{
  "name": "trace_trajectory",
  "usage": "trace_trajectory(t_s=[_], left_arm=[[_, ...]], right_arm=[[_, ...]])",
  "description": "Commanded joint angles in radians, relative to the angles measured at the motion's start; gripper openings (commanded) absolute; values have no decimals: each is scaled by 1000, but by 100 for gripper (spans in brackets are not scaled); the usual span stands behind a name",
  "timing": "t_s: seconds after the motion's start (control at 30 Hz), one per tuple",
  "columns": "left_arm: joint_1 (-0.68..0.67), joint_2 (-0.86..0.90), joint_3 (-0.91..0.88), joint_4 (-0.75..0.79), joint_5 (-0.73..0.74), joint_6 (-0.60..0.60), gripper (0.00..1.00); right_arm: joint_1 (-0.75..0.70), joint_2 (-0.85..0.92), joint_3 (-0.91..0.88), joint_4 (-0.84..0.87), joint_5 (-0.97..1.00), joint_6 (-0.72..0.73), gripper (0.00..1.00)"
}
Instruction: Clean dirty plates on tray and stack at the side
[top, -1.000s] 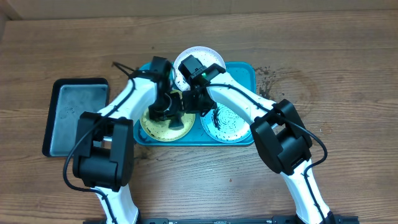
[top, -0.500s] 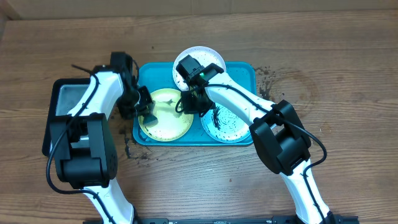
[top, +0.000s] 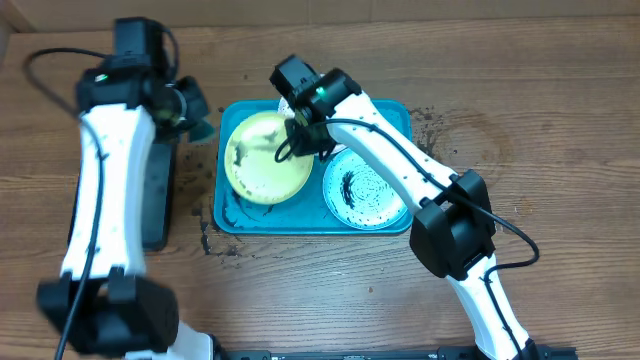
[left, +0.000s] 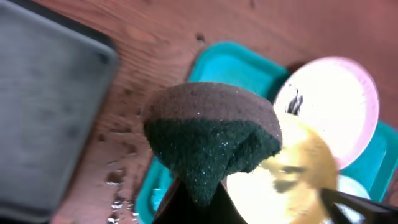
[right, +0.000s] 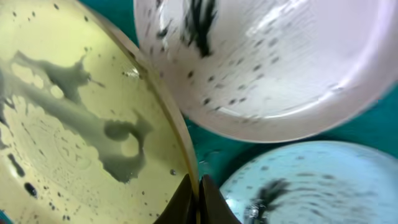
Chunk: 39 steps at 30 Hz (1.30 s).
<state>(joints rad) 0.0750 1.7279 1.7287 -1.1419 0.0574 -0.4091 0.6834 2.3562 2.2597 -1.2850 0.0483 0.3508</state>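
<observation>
A: Where is the yellow-green round plate (top: 262, 160)?

B: Over the left half of the turquoise rectangular plastic tray (top: 395, 112), smeared grey and dotted with black specks. The right fingers (right: 185, 205) are pinched together on its rim, on the side toward the white round plate (right: 267, 62).

A: Is it lying flat?

B: It looks tipped to me, with the pinched edge crossing in front of the white one. I cannot tell whether its far side touches the tray.

A: And the other two?

B: The white one sits at the tray's back edge, streaked black, and from above it is mostly hidden under the right arm (top: 380, 150). The light blue round plate (top: 365, 195) lies flat in the front right part of the tray, just beside the yellow-green one. It is speckled black, with a dark smear left of its middle.

A: And the left side?

B: Off the tray. The left fingers (left: 189, 211) are clamped on a dark green scouring sponge with a brown back (left: 211, 137), squeezed into a wedge. It is held above the wooden bench (top: 540, 80), between the turquoise tray and the grey tray with a black rim (left: 43, 112) — well apart from the plates.

A: And the bench itself?

B: There are wet drops (left: 115, 180) beside the tray's left rim and dark specks (top: 430, 125) by its right back corner.
</observation>
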Motion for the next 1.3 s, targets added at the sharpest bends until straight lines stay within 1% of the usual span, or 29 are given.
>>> trace_trajectory(t_s=[0.0, 0.13, 0.23, 0.37, 0.5, 0.63, 0.73, 1.1, 1.13, 1.2, 1.23, 1.27], left_arm=[[66, -77, 23, -29, -77, 20, 4], [124, -87, 23, -68, -77, 20, 4], [156, -76, 21, -89, -76, 20, 4], [182, -70, 21, -104, -76, 20, 4], [196, -69, 21, -107, -78, 20, 4], [196, -69, 21, -109, -95, 19, 4], [196, -69, 21, -111, -95, 19, 4], [197, -69, 21, -111, -94, 19, 4], [197, -69, 21, -111, -94, 19, 4], [197, -69, 21, -112, -94, 20, 4], [197, -69, 21, -115, -94, 20, 4], [197, -69, 21, -119, -95, 20, 4]], right_arm=[[18, 6, 145, -58, 260, -97, 4], [60, 6, 254, -114, 470, -248, 4], [106, 6, 294, -119, 659, -311, 4], [183, 6, 302, -92, 883, -427, 4], [266, 6, 301, -31, 1005, -558, 4], [327, 6, 301, 27, 1010, -655, 4], [353, 6, 301, 52, 1016, -699, 4], [362, 6, 301, 55, 1040, -718, 4], [363, 6, 301, 55, 1039, -712, 4], [357, 6, 299, 50, 990, -589, 4], [352, 6, 299, 41, 936, -546, 4], [340, 7, 296, 21, 811, -510, 4]])
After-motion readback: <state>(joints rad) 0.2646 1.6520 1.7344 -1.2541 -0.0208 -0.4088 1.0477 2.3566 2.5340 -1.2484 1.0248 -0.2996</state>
